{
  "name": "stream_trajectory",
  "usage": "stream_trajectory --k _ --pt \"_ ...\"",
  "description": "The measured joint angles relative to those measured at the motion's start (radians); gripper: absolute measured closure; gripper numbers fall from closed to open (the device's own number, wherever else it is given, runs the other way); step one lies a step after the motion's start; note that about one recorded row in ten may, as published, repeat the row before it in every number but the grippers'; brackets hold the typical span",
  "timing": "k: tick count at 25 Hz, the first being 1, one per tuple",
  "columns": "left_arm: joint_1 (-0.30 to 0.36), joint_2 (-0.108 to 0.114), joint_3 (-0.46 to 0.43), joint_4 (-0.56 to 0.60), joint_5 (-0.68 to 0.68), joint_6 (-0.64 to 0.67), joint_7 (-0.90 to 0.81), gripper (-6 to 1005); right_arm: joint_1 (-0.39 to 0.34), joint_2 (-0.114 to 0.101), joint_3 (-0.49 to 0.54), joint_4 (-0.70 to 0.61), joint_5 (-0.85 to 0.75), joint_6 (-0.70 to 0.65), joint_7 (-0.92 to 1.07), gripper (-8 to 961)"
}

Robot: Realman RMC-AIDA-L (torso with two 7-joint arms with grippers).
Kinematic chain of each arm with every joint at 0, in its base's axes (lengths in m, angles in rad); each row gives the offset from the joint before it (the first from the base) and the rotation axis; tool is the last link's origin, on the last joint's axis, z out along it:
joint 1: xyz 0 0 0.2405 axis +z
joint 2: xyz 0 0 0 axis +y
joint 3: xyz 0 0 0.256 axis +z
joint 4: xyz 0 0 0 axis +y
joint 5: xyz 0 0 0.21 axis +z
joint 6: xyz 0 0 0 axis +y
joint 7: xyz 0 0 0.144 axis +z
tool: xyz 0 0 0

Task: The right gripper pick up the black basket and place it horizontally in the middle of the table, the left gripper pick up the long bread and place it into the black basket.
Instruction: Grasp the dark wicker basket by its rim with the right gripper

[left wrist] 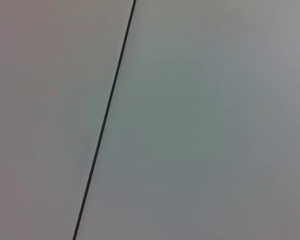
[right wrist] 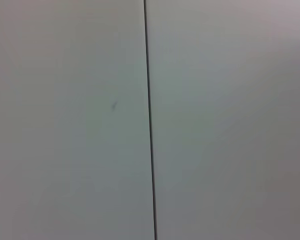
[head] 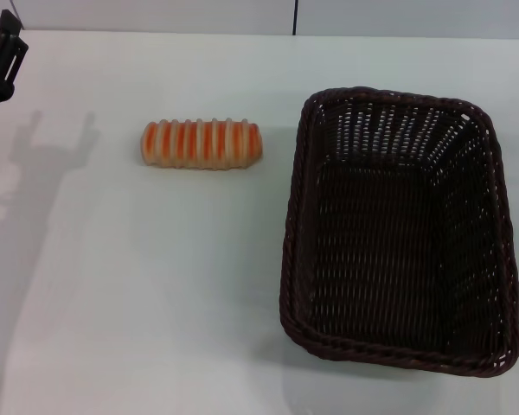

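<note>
The black basket (head: 398, 229) stands empty on the right side of the white table (head: 156, 303), its long side running from front to back. The long bread (head: 201, 143) lies crosswise on the table to the basket's left, well apart from it. My left gripper (head: 4, 54) shows only as a black part at the far left edge of the head view, raised and far from the bread. The right gripper is out of view. Both wrist views show only a plain pale surface with a dark seam (left wrist: 105, 120) (right wrist: 150, 120).
A grey wall with a vertical seam (head: 295, 15) borders the table's far edge. The left arm's shadow (head: 43, 173) falls on the table's left side. Bare tabletop lies in front of the bread and between bread and basket.
</note>
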Motion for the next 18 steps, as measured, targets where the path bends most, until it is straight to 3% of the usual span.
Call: stream_trajectory --k 18 --pt "-0.010 0.000 0.002 0.009 0.000 -0.011 -0.005 153 0.001 0.004 0.003 -0.008 0.005 0.000 0.000 325"
